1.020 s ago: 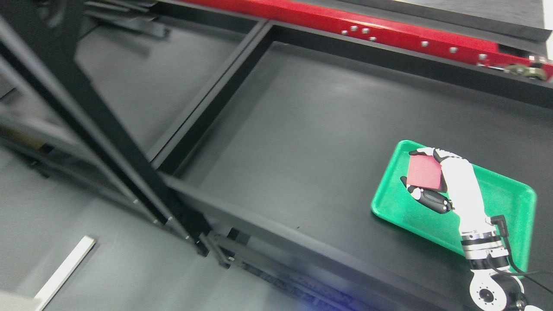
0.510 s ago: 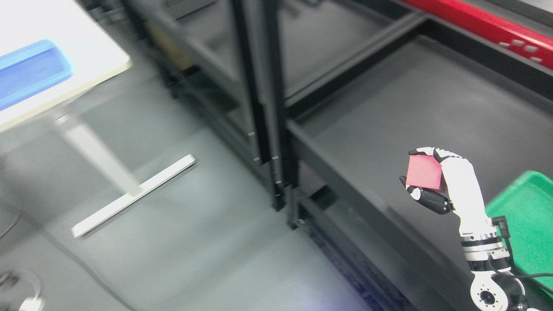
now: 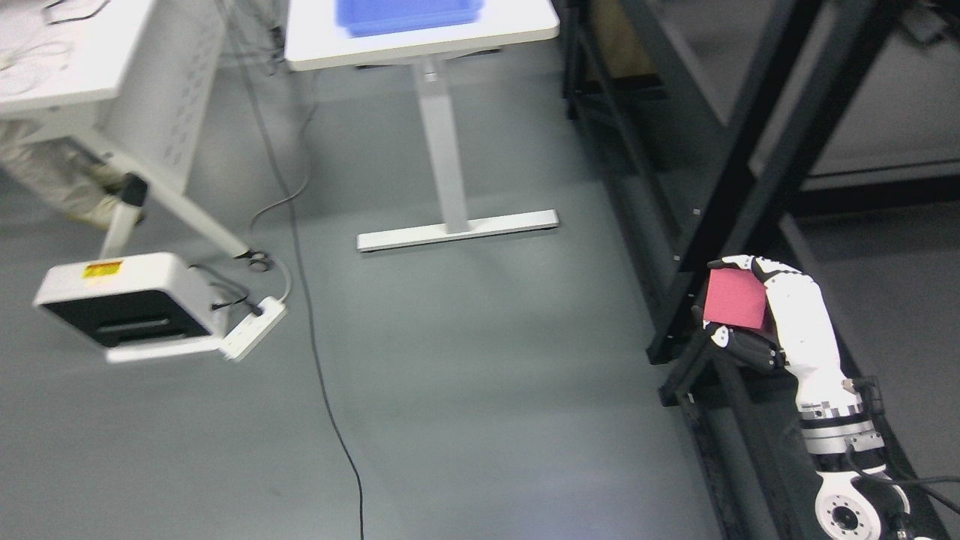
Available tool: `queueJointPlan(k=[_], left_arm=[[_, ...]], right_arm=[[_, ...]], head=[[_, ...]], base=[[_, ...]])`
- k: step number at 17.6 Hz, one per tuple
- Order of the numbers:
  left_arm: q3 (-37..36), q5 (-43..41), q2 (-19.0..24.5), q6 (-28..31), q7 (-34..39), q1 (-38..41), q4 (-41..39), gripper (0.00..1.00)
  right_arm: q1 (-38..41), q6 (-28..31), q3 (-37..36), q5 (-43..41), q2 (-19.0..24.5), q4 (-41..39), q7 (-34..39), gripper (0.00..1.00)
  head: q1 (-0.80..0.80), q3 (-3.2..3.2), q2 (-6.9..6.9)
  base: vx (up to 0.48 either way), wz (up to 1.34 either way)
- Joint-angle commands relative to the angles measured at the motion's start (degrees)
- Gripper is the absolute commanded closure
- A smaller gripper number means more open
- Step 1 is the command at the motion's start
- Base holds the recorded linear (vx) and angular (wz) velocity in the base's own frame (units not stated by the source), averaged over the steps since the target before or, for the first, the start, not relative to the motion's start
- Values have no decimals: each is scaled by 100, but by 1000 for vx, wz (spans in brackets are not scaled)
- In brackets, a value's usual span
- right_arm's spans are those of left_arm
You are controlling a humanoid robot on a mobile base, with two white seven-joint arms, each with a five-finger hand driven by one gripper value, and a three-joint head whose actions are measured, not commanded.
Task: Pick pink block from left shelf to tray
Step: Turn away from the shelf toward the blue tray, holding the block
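My right hand (image 3: pixel 731 304) comes in from the lower right and is shut on the pink block (image 3: pixel 735 298), a flat pink square held between the thumb and the fingers. It hangs in the air beside the black shelf frame (image 3: pixel 739 172) at the right. The green tray is out of view. My left arm does not show.
A white table (image 3: pixel 420 30) with a blue bin (image 3: pixel 409 13) stands at the top, its leg and foot (image 3: pixel 457 225) on the grey floor. A white box (image 3: pixel 124 304), a power strip (image 3: pixel 251 326) and a black cable (image 3: pixel 330 412) lie at left. A person's legs (image 3: pixel 52 176) show at far left.
The whole picture has swung left, so the camera has turned: the shelf and green tray slid off to the right and the floor and tables came in. The hand keeps the block in the same pose.
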Motion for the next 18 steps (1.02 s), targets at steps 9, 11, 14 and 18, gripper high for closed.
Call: queueJointPlan(k=[9, 11, 14, 18], left_arm=[[0, -9, 100, -4, -2, -134, -101, 0], [0, -9, 100, -4, -2, -134, -101, 0], [0, -9, 100, -4, -2, -134, -101, 0], [0, -9, 100, -4, -2, -143, -101, 0]], right_arm=[[-20, 0, 9, -1, 28, -38, 10, 92], [-20, 0, 9, -1, 28, -38, 10, 92], [-20, 0, 9, -1, 28, -38, 10, 92], [-29, 0, 9, -1, 28, -38, 10, 91]], head=[[0, 0, 0], [0, 0, 0], [0, 0, 0], [0, 0, 0]], base=[[-20, 554], [102, 96], [159, 199], [268, 82]])
